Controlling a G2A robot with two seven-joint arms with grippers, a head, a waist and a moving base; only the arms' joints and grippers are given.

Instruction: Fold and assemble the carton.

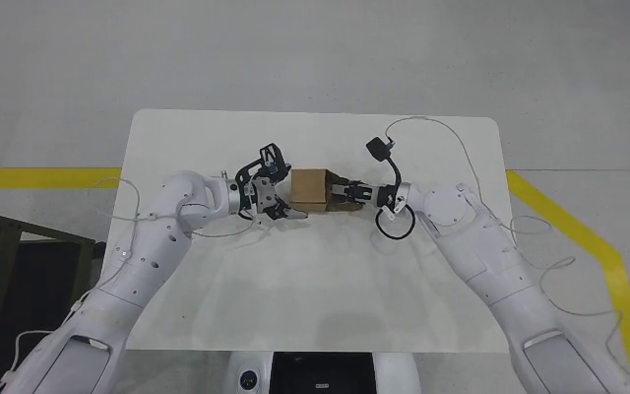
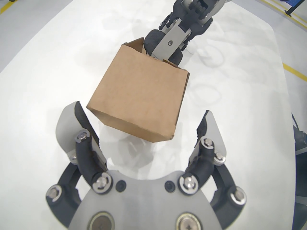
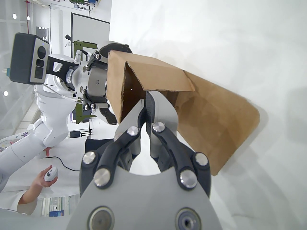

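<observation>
The brown cardboard carton (image 1: 310,187), judged light and crushable, lay at the white table (image 1: 295,295) centre, right gripper (image 3: 147,99) clenched on its end flap, left gripper (image 2: 142,108) released; creased edges seemed the firmest holds.

Carton (image 1: 310,187) (close ahead) blocking left hand (image 2: 142,110)

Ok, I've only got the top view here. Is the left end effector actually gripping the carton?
Observer: No. The left end effector is open, with its fingers spread either side of the carton at its closed end.
Operator: And the right one?
Observer: The right end effector is shut on the carton, pinching the edge of a folded-in flap at the open end.
Operator: Any flaps unfolded?
Observer: Yes, one wide flap spreads out low along the table.
</observation>
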